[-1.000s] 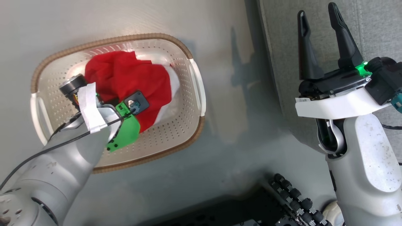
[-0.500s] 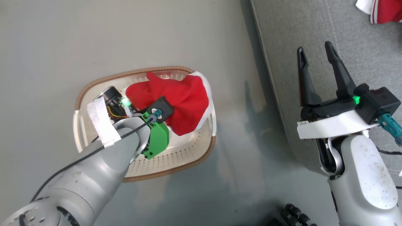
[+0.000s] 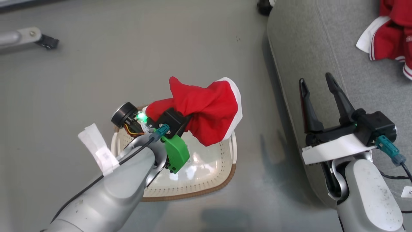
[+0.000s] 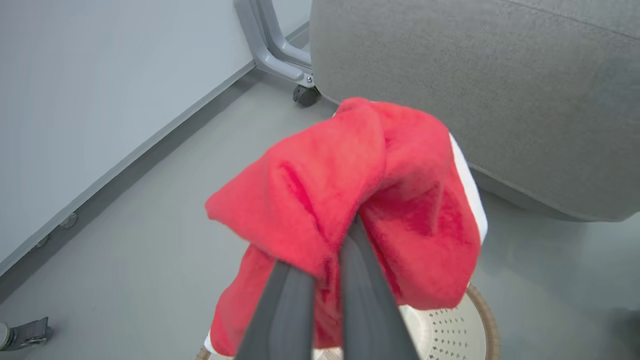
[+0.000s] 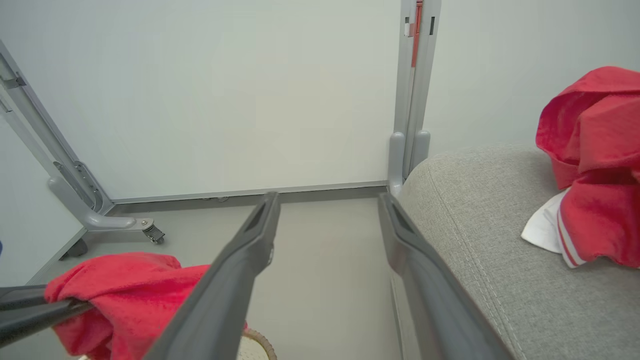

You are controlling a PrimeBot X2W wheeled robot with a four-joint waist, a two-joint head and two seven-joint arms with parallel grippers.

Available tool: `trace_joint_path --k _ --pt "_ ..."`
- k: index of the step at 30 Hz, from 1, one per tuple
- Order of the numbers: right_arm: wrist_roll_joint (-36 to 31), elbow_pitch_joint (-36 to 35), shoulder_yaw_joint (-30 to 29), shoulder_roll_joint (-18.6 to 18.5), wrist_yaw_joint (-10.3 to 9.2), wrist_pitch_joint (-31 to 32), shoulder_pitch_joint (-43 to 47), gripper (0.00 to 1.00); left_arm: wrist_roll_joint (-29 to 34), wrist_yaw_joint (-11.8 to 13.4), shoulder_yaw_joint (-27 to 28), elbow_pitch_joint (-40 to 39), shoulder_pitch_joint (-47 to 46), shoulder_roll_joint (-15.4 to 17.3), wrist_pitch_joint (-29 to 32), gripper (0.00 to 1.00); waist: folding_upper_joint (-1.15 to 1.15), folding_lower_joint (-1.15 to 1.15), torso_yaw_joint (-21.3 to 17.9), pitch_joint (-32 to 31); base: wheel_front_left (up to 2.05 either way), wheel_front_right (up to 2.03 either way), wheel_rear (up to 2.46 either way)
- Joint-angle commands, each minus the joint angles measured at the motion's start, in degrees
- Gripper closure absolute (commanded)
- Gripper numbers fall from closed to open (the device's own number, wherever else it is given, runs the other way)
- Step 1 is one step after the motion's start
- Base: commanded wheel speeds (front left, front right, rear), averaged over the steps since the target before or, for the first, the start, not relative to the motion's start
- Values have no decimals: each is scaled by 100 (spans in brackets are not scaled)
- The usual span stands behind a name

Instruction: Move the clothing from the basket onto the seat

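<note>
My left gripper (image 4: 330, 252) is shut on a red garment with white edging (image 3: 209, 108), which hangs bunched above the basket (image 3: 206, 190). The basket is cream with a brown rim, stands on the floor and shows a bare smooth bottom (image 4: 445, 332). The fabric (image 4: 350, 185) covers the fingertips. Right of it lies the big grey seat (image 3: 305, 48), with a second red garment with white stripes (image 3: 388, 40) on it. My right gripper (image 3: 315, 79) is open and holds nothing, hovering over the seat's left edge. The right wrist view shows its spread fingers (image 5: 250, 240), the seat (image 5: 475, 225) and both garments (image 5: 595, 165) (image 5: 125, 290).
A grey metal frame leg with a caster (image 3: 29, 35) lies on the floor at the far left. Another caster foot (image 4: 304, 95) stands at the seat's corner by the white wall. Grey floor runs between basket and seat.
My left gripper has lifted the red garment up out of the basket and toward the seat. The head camera has shifted, bringing the garment on the seat into view. The right gripper stays open.
</note>
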Motion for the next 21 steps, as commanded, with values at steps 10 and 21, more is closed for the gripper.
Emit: trace_joint_path --k 10,21 --pt "19 112 -28 -20 -4 -13 408 0 306 70 1037 -1206 719 12 -21 100 0 0 337 -983 0 0 0" --pt "109 171 -54 -19 -4 -13 747 0 622 -16 1913 -2101 1268 -140 -21 100 0 0 360 -1500 0 0 0"
